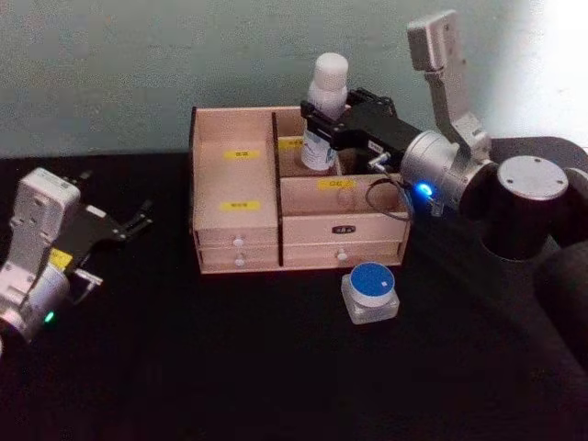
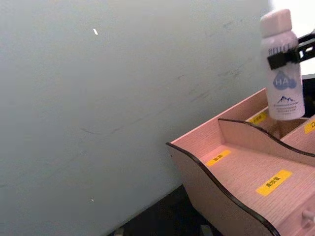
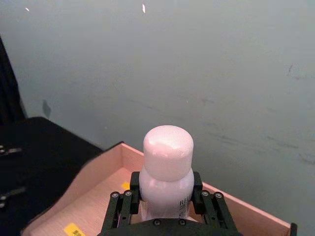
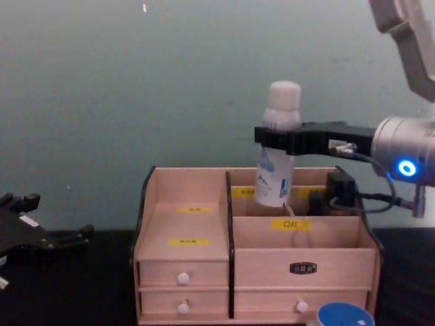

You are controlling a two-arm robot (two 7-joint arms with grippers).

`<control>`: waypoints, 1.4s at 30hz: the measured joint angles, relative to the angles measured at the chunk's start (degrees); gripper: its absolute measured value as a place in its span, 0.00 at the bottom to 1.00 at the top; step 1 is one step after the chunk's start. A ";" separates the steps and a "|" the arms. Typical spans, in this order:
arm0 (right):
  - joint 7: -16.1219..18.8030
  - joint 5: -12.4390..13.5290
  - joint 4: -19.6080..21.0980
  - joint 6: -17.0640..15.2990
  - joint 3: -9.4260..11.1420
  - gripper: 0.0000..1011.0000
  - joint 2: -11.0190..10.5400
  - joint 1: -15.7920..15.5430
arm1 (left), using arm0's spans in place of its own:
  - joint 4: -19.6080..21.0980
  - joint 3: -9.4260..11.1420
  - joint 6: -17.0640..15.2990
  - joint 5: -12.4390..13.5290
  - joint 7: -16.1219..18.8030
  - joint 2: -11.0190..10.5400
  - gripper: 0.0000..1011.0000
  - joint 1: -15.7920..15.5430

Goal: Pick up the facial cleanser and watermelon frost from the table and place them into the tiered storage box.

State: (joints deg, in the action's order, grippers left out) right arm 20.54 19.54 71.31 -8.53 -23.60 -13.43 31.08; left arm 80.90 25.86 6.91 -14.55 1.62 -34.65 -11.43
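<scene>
Pinching the upright facial cleanser [image 4: 274,178], right gripper [image 4: 279,136] fingers [image 3: 121,210] hold its upper body, its base inside the tiered storage box's [image 4: 299,263] rear right compartment; remaining travel is straight down. Left gripper [image 1: 138,220] parked, fingers spread.

One each: bottle [image 1: 326,110], box [image 1: 234,197], apparent jar [image 1: 371,292]

dim overall; glare top-rt corner, head view.

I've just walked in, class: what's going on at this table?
The right pincer grips a white bottle upright over the box's rear right compartment, with its base below the rim. The left pincer sits idle at the left of the table. A blue-lidded jar stands in front of the box.
</scene>
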 joint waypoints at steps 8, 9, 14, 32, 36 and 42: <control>-0.28 -0.95 -3.39 0.23 -0.14 0.59 1.33 1.46 | 0.00 0.00 0.00 0.00 0.00 0.00 0.99 0.00; -0.28 -1.05 -4.01 0.36 -0.13 0.59 1.57 1.69 | 0.00 0.00 0.00 0.00 0.00 0.00 0.99 0.00; -0.12 -1.27 -5.32 0.96 0.01 0.59 2.20 2.14 | 0.00 0.00 0.00 0.00 0.00 0.00 0.99 0.00; 0.01 -2.87 -9.19 2.38 0.16 0.59 3.71 3.13 | 0.00 0.00 0.00 0.00 0.00 0.00 0.99 0.00; -0.12 -3.68 -10.66 2.60 0.01 0.59 4.10 3.42 | 0.00 0.00 0.00 0.00 0.00 0.00 0.99 0.00; -0.14 -4.33 -12.30 2.66 0.14 0.59 4.61 3.73 | 0.00 0.00 0.00 0.00 0.00 0.00 0.99 0.00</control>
State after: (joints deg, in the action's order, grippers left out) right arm 20.40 15.21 59.01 -5.88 -23.47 -8.82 34.80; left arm 80.90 25.86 6.91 -14.55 1.62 -34.65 -11.43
